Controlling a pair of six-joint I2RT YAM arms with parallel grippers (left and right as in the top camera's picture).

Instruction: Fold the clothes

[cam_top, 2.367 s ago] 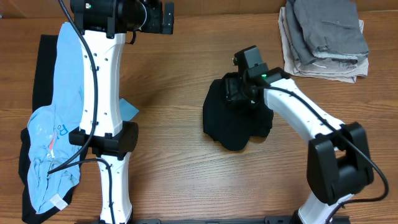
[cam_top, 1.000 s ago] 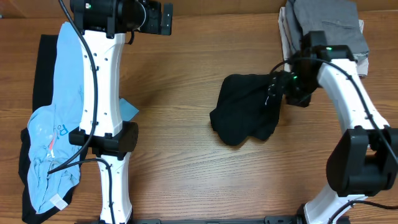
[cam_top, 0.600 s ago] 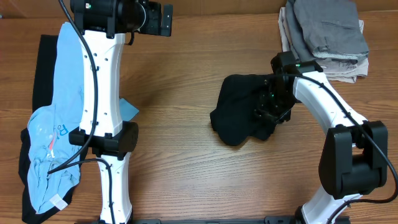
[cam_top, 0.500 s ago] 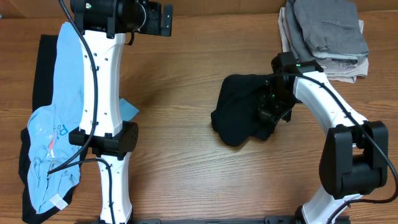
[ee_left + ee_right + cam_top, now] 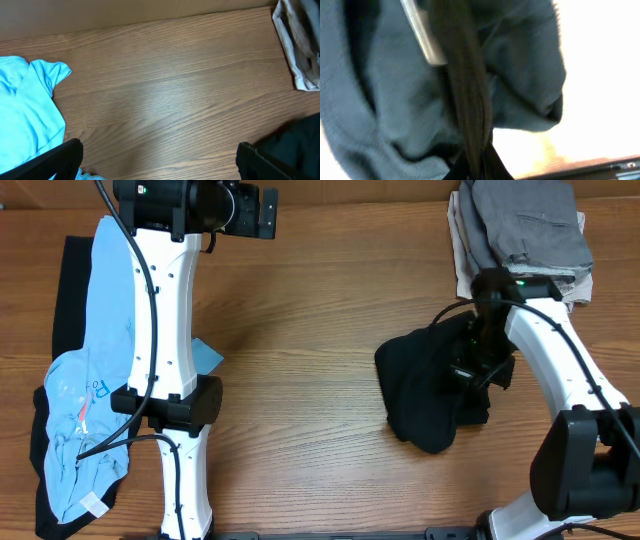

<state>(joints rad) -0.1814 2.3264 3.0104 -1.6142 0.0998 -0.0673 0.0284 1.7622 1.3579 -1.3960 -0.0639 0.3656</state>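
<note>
A crumpled black garment [image 5: 420, 400] lies right of the table's middle. My right gripper [image 5: 476, 367] is shut on its right side, with a fold of cloth pinched in the jaws. In the right wrist view the dark cloth [image 5: 375, 100] fills the left and middle of the frame and rises in a ridge from the right gripper [image 5: 480, 162]. A light blue T-shirt [image 5: 90, 380] lies on another black garment [image 5: 68, 280] at the far left. My left gripper [image 5: 266, 210] hovers open at the back, above bare wood. In the left wrist view the left gripper [image 5: 160, 162] holds nothing, with the T-shirt [image 5: 25, 110] beside it.
A stack of folded grey and beige clothes [image 5: 525, 235] sits at the back right corner, just behind my right arm; its edge [image 5: 300, 50] shows in the left wrist view. The left arm's white links run along the T-shirt.
My right gripper has shut on the black garment and pulled it to the right and toward the front. The left arm has not moved.
</note>
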